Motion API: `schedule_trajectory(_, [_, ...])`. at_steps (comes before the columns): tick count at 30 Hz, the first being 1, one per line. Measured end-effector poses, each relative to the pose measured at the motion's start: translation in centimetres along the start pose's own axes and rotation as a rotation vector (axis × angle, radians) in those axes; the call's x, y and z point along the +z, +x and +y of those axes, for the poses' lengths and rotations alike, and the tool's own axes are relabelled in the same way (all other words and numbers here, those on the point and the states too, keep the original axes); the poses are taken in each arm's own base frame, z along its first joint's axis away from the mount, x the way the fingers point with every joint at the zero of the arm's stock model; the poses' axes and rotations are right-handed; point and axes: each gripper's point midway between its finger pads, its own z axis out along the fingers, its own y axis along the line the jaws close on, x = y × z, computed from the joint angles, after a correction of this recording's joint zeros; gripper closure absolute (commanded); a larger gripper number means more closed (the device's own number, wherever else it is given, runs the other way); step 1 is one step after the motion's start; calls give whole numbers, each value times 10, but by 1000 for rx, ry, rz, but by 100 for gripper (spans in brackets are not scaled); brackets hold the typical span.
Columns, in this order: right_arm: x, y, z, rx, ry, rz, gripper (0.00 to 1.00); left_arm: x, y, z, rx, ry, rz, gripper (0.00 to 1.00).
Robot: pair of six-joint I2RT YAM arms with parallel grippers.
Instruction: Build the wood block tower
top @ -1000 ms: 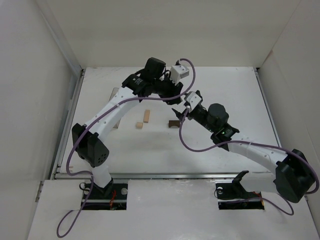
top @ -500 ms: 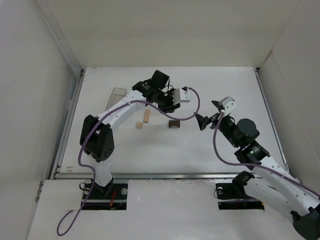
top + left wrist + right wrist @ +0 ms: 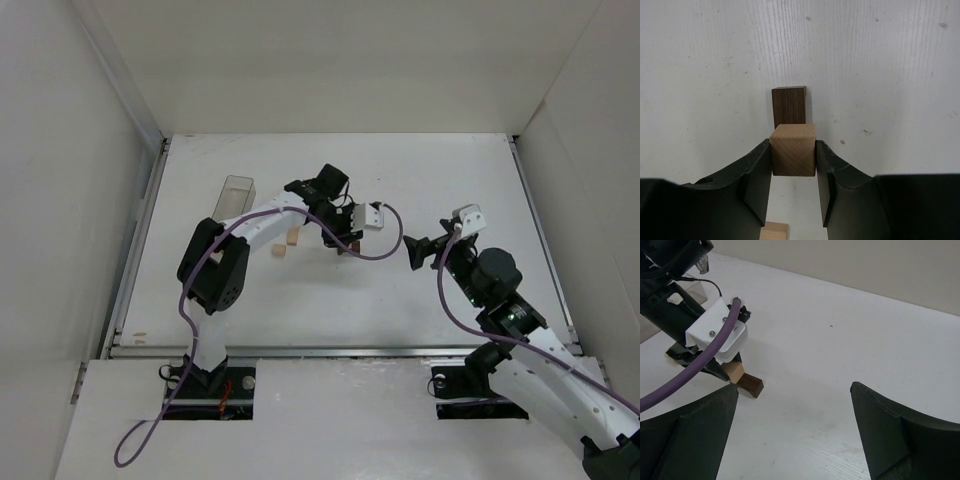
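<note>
Pale cube [image 3: 793, 150], wood. Pinched squarely between the two black fingers [image 3: 757, 180] of left gripper [image 3: 793, 162], flat sides against the pads. Hung at the near end of dark brown block [image 3: 789, 106]; touching it or just clear of it, not determinable.

Dark brown block. Lay flat on table [image 3: 890, 75], about mid-table. Long axis ran straight away from the left wrist lens, in line with the gripper's reach, grain running lengthwise. Shown almost whole only in that view. Seen from the right wrist as one low dark end, poking toward the lower right from beneath the cube and the white camera housing. Nearly all hidden under the left gripper in the top view.

Pale bar [image 3: 293, 236] and small pale cube [image 3: 280, 250]. Picked out clearly only from above: loose on the table just left of the gripper, close together, the bar's long axis pointing roughly away from the arm bases. Clear plastic box [image 3: 234, 192] farther left and farther back.

Right gripper [image 3: 415, 250]. Jaws spread wide, nothing between them. Held well apart from the block, to its right, facing it.
</note>
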Motion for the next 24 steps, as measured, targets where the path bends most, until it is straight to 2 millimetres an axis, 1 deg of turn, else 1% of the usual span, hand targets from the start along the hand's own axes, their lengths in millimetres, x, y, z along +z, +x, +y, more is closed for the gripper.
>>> schedule_trajectory(2, [0,4,0,2,-1,14,0,4,-2,1,3,-1,-8,100])
schedule_trajectory(6, [-1,5,0,5,1,16,0,12,-3,1,-3,4,-11,100])
schedule_trajectory(12, [-3,2,-3,7,10,5,0,29,5,-1,-25,20,16,100])
schedule_trajectory(21, [-5,4,-5,7,18,4,0,30,4,5,-55,-12,21,100])
schedule_trajectory(24, [-5,4,-5,7,18,4,0,29,2,10,-55,-32,22,100])
